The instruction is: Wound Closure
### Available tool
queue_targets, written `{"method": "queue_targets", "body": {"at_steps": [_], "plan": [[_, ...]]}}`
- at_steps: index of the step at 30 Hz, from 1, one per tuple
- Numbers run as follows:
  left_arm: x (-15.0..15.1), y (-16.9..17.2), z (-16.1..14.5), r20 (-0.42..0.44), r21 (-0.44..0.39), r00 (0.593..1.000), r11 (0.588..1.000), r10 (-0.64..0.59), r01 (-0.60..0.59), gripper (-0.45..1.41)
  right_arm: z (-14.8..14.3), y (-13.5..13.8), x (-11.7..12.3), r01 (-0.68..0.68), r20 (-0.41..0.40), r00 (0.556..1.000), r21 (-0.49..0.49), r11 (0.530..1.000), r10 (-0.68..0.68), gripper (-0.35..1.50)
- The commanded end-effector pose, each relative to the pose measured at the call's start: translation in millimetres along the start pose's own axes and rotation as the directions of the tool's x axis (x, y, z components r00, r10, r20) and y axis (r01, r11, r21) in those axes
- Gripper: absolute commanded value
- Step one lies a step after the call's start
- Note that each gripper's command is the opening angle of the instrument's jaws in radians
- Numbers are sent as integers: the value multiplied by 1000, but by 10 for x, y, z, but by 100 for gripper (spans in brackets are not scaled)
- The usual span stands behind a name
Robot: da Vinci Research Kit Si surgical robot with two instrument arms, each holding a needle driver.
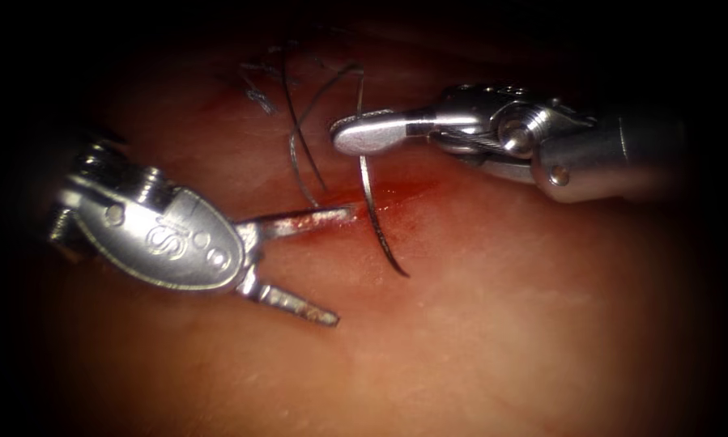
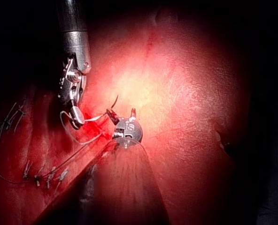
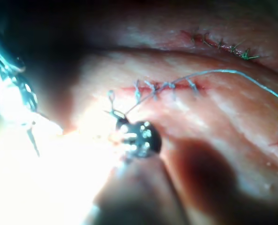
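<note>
Reddened tissue (image 1: 493, 324) is pressed by the left tool (image 1: 319, 263), spread and empty, while the needle (image 1: 376, 214), clamped near its upper end by the right tool (image 1: 372, 133), could be snagged by loose thread (image 1: 299, 121).

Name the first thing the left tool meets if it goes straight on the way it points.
Probably the needle, hanging from the right tool. The open left tool points right along the tissue; depth is unclear.

needle (image 1: 377, 212): thin dark curve, upper end clamped in right tool (image 1: 364, 133), point free over tissue (image 1: 493, 324) beside cut (image 1: 380, 198).
</note>
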State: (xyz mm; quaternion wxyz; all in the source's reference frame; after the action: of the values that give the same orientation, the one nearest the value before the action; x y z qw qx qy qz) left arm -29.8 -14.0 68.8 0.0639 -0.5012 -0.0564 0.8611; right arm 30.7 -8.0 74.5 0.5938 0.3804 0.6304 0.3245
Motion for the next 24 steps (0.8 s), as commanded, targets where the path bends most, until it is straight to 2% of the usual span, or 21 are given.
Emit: {"method": "queue_targets", "body": {"at_steps": [1,7,12,21,24], "plan": [[-11,1,7,9,2,1000,1000,-22,22,17,4,5,4,44,-16,999,-9,999,-44,-35],[-58,-6,9,58,1,993,995,-98,98,7,6,8,18,243,-30,969,-50,969,-245,-35],[-83,-7,20,80,5,989,993,-121,121,2,11,10,22,343,-26,938,-69,937,-345,-35],[-94,-5,40,92,8,985,990,-143,143,-1,14,18,25,496,-12,865,-113,861,-501,-35],[-95,-4,45,93,2,985,989,-148,149,-3,13,20,24,513,-6,856,-117,851,-517,-35]]}}
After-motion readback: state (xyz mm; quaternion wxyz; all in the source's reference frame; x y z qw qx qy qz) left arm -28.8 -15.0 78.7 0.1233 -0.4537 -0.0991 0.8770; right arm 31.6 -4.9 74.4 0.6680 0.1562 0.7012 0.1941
